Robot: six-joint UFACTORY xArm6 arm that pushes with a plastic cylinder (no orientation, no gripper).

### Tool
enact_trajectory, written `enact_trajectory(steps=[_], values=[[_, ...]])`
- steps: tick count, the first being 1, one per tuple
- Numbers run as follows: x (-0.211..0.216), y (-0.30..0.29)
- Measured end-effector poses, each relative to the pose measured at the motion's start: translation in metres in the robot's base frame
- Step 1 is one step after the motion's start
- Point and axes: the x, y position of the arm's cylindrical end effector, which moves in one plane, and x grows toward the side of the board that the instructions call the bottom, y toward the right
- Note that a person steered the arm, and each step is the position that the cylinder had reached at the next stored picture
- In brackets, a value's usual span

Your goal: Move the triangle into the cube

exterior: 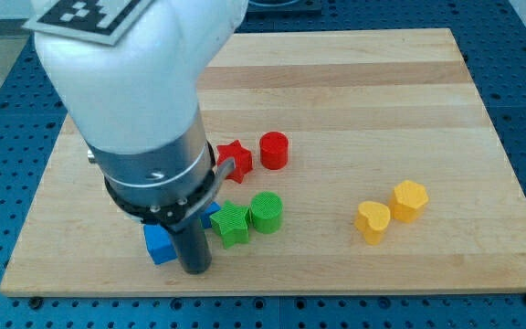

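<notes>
My tip [194, 269] down on worktop [354, 82], lower left of frame, touching blue cube [159, 244] on its right. Blue triangle [211, 216] mostly hidden behind rod – likely being shoved toward cube. End effector bare rod, holds nothing. Green star [232, 224] just right.

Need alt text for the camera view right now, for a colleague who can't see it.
My tip sits at the board's bottom left, beside a blue cube. A green star and green cylinder lie right of it, red star and red cylinder above, two yellow blocks far right.
</notes>
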Motion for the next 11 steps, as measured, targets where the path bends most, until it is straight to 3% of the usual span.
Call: enact_trajectory(steps=[5, 11], values=[[-0.049, 0.030], [-0.080, 0.020]])
